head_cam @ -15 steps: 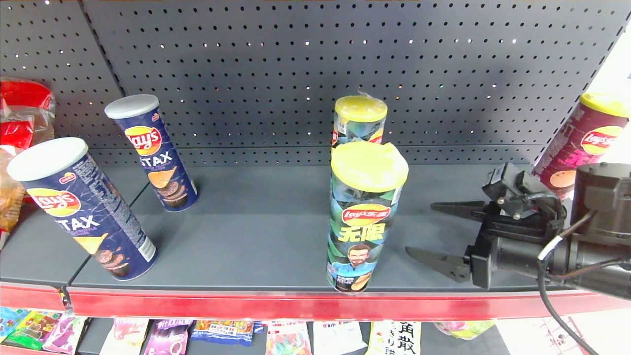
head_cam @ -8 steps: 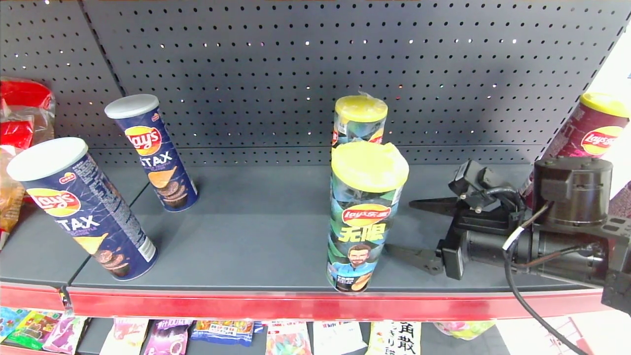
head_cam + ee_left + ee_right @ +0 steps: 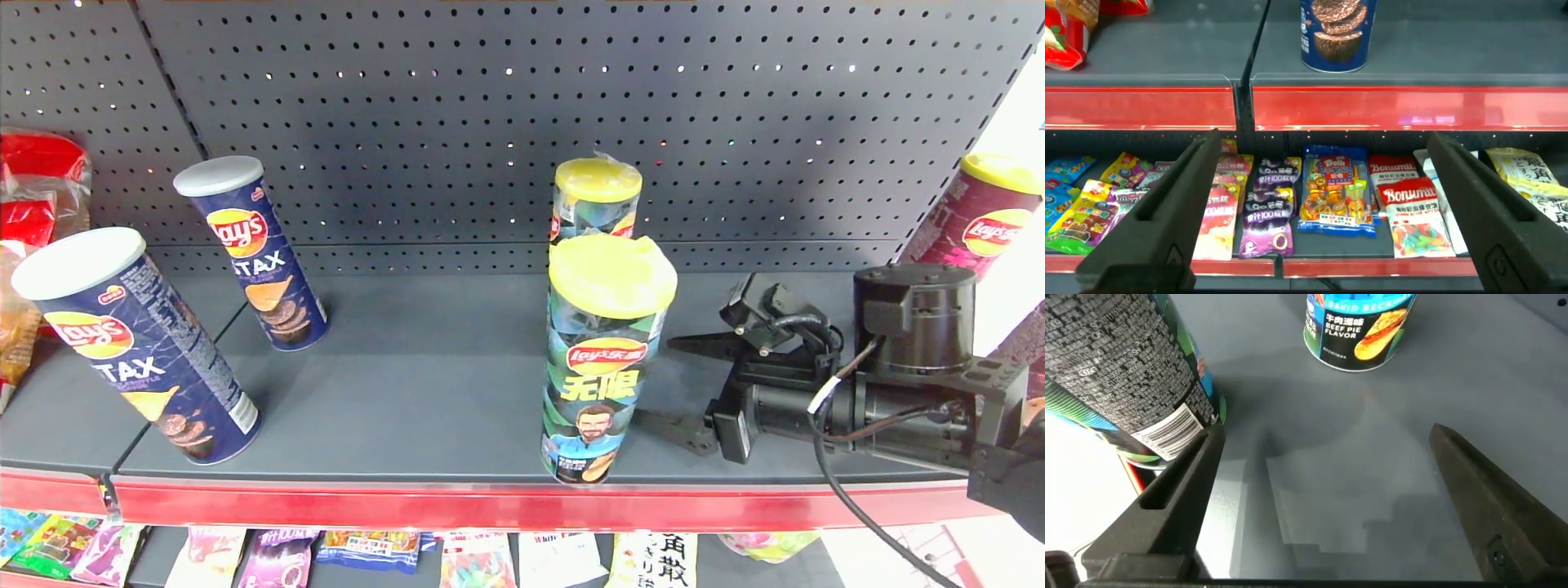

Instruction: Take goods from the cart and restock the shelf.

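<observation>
head view: green can (image 3: 602, 367) beside right claw (image 3: 655, 381)

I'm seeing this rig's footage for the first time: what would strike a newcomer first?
A yellow-lidded green can stands at the front edge of the shelf, mid head view. The right gripper lies level just to its right, jaws open. Farther left stand a front blue can and a rear blue can, both white-lidded.

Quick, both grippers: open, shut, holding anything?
Left gripper: open, empty.
Right gripper: open, empty, beside the front green can.
</observation>
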